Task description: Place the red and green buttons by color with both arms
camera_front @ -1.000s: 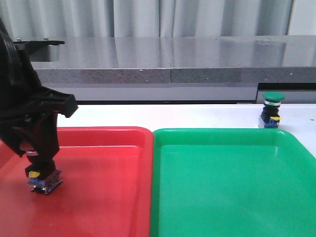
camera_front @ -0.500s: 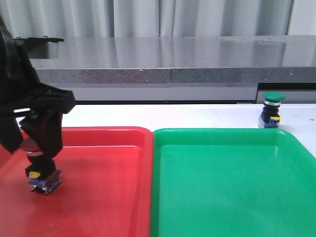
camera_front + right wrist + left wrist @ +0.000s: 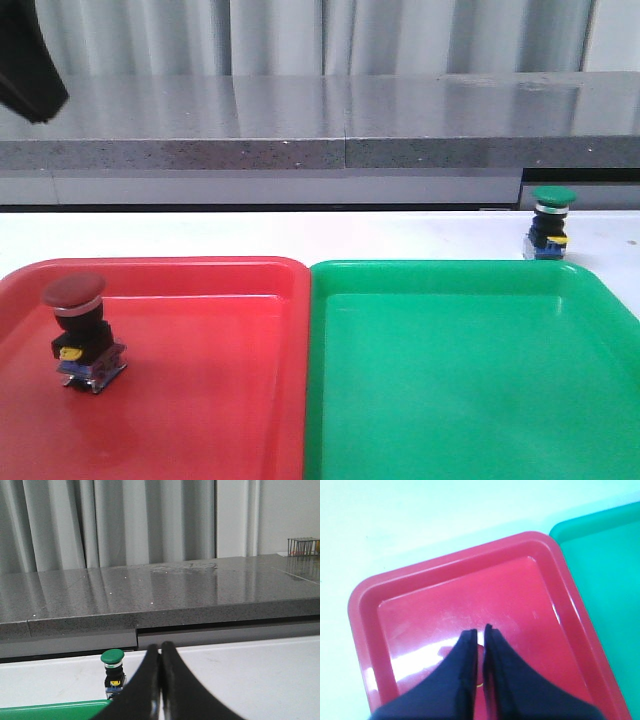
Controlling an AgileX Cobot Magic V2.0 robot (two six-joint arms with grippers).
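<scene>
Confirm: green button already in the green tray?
No, the green button stands on the white table behind the green tray's far rim, outside it.

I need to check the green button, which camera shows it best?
The right wrist view: the green button stands close and unblocked on the white table. The front view shows it small, far right. The left wrist view misses it.

Right end effector [image 3: 160, 655] sits with its fingers pressed together, nothing between them. Green button [image 3: 112, 673] stands upright on the white tabletop [image 3: 250, 680], just beyond the green tray [image 3: 50, 713] rim. Grey counter [image 3: 150, 595] and curtains [image 3: 100, 522] behind.
</scene>
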